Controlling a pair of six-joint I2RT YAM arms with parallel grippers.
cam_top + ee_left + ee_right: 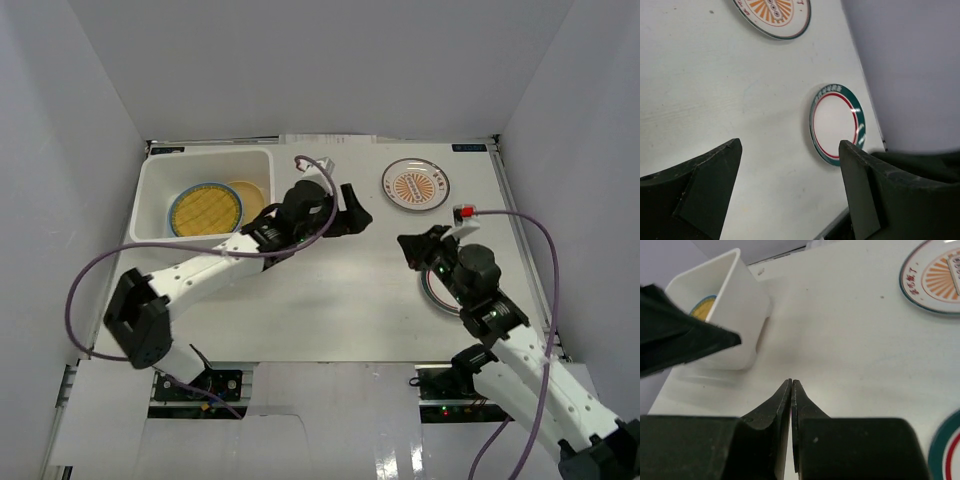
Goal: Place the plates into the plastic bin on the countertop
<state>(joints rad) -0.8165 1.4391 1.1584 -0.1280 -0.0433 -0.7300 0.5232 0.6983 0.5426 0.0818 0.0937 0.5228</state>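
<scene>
Step in hand, by my read: between placements. 2 plates lie in the white rectangular plastic bin (152, 190) at the far-left corner of the white worktop (330, 300): a yellow woven-pattern plate w/ blue rim (205, 210) and, beside it twd the right wall, a plain orange-yellow plate (250, 193), partly hidden by the left arm. 2 more are out on the worktop: a white plate w/ orange sunburst pattern (415, 185) far right of centre, and a white plate w/ green and red rings (836, 123) nearer the right edge, mostly covered by the right arm in the top view.

Left tool (358, 212): jaws spread wide, nothing betw. them, just right of the bin, pointing twd the loose plates. Left arm (200, 270) is bent, on a diagonal from its elbow up past the bin's near-right corner. Its wrist view looks down on both loose plates, green-ringed one near centre.

Right tool (791, 410): jaws pressed together, empty, above bare worktop betw. the two loose plates, aimed twd the bin. Right arm (520, 340) is bent, wrist over the green-ringed plate.

Next move, prob.: one tool drops to a loose plate's rim. Plates are shallow and lie flat, so a finger has to get under the lip, or slide the plate to an edge. The right tool needs to spread first. The arms are near each other mid-worktop, so they need to keep apart.
</scene>
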